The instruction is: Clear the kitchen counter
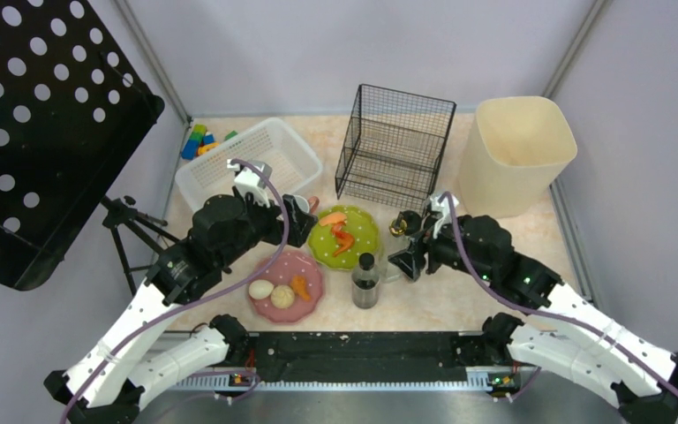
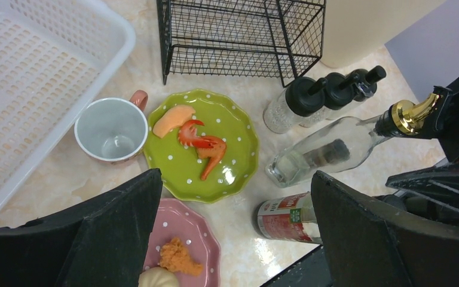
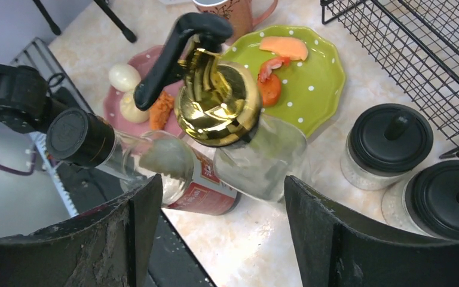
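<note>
The marbled kitchen counter [image 1: 459,300] holds dishes and bottles. A green dotted plate [image 1: 344,234] carries orange and red food pieces. A pink dotted plate [image 1: 287,284] carries an egg, a bun and orange food. A mug [image 2: 111,130] stands left of the green plate. A clear bottle with a gold spout [image 3: 215,101] and a red-label bottle with a black cap [image 1: 365,281] stand at the middle. My left gripper [image 1: 293,210] hovers open and empty above the plates [image 2: 236,233]. My right gripper [image 1: 403,240] is open, and the gold-spout bottle stands just ahead of its fingers [image 3: 215,239].
A white basket [image 1: 247,163] sits at the back left with toy blocks [image 1: 199,140] behind it. A black wire rack [image 1: 395,146] and a beige bin [image 1: 516,150] stand at the back. Three black-lidded jars [image 3: 388,143] stand by the rack. A black perforated panel [image 1: 35,124] on a tripod is at the left.
</note>
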Robot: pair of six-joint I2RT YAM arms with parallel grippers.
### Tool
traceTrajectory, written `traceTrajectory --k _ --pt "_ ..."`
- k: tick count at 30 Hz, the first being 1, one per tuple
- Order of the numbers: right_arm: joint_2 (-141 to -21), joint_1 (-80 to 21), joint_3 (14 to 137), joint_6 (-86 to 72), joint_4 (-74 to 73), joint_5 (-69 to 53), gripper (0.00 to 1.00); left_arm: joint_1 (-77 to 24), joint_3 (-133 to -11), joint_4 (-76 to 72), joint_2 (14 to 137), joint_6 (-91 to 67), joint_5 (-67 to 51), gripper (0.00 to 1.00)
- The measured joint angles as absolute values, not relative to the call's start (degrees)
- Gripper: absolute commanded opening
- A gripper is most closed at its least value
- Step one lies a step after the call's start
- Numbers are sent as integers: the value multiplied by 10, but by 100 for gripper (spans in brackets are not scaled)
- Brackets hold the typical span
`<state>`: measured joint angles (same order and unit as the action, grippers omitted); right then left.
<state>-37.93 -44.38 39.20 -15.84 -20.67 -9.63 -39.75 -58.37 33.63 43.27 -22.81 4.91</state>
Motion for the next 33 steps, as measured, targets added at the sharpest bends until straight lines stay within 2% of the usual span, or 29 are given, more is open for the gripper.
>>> traceTrajectory --k 6,13,21,33 --pt "-424 -551 396 -130 -182 41 73 -397 -583 337 432 -224 52 99" --pt "-422 -560 396 -115 -153 131 72 -397 -581 337 432 -219 54 99" --pt "-411 -560 387 -111 -111 153 71 -397 -576 337 432 -213 55 99" --pt "-387 -562 296 -100 11 138 67 -397 -572 336 432 -211 56 99"
